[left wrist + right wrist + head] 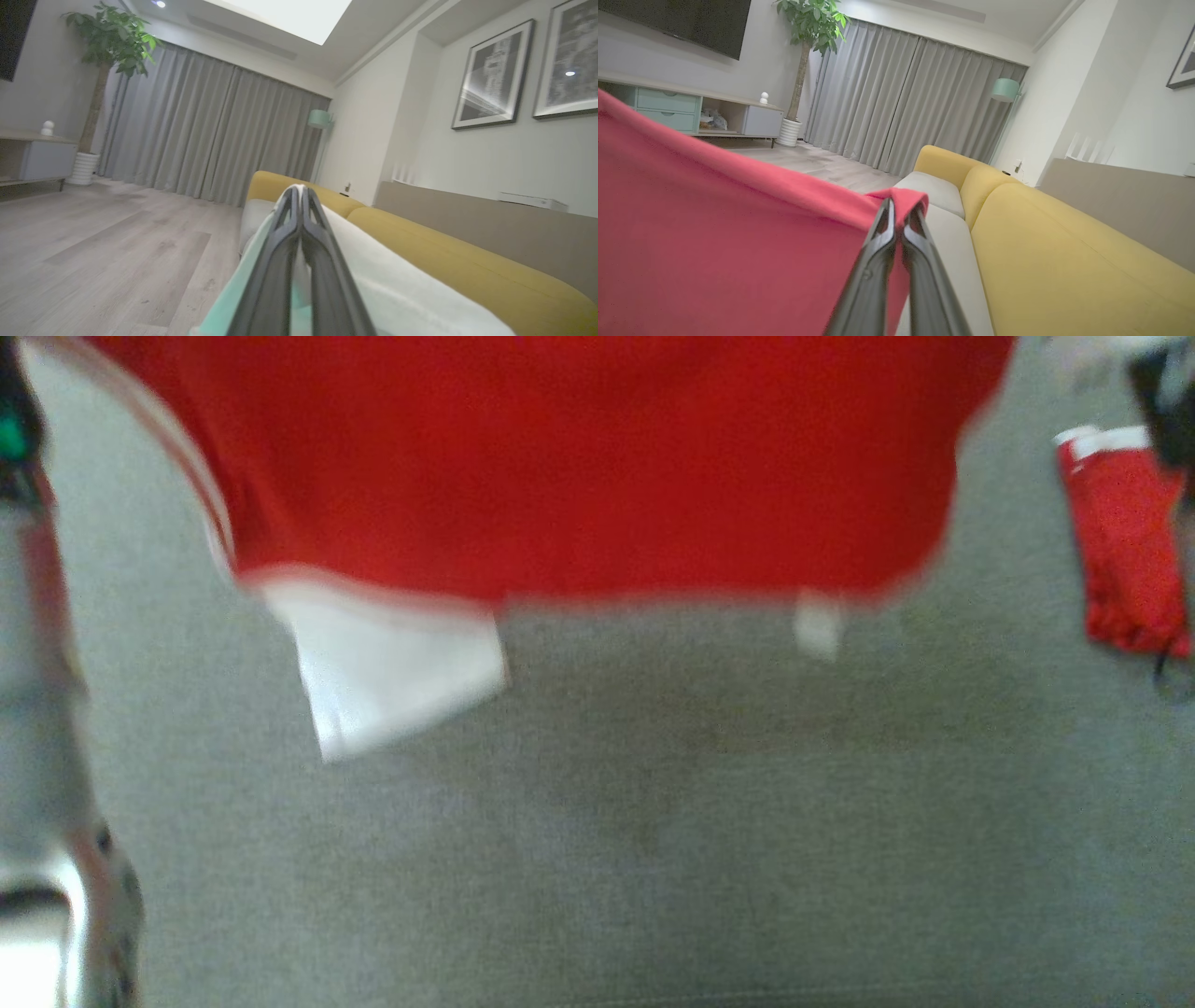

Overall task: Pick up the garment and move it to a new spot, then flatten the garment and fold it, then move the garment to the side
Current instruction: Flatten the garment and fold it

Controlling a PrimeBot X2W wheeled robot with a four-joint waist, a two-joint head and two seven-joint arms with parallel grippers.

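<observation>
Red garment (579, 467), white trim, hanging spread wide above grey seat (653, 849); lower edge free.

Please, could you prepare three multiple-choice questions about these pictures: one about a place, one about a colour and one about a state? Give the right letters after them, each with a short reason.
1. Where does the potted green tree stand?
A. On the yellow sofa
B. Beside the grey pleated curtains
C. On top of the long low cabinet

2. What colour is the broad trim on the red fabric garment?
A. White
B. Black
C. Yellow

3. In what state is the right tool?
A. Wide open, holding nothing
B. Lying flat on the floor
C. Shut on the red fabric garment's edge

Answers:
1 B: in the right wrist view the tree stands right next to the curtains.
2 A: the head view shows a white band hanging under the red cloth.
3 C: its two fingers meet with a red fold pinched between them.
</observation>
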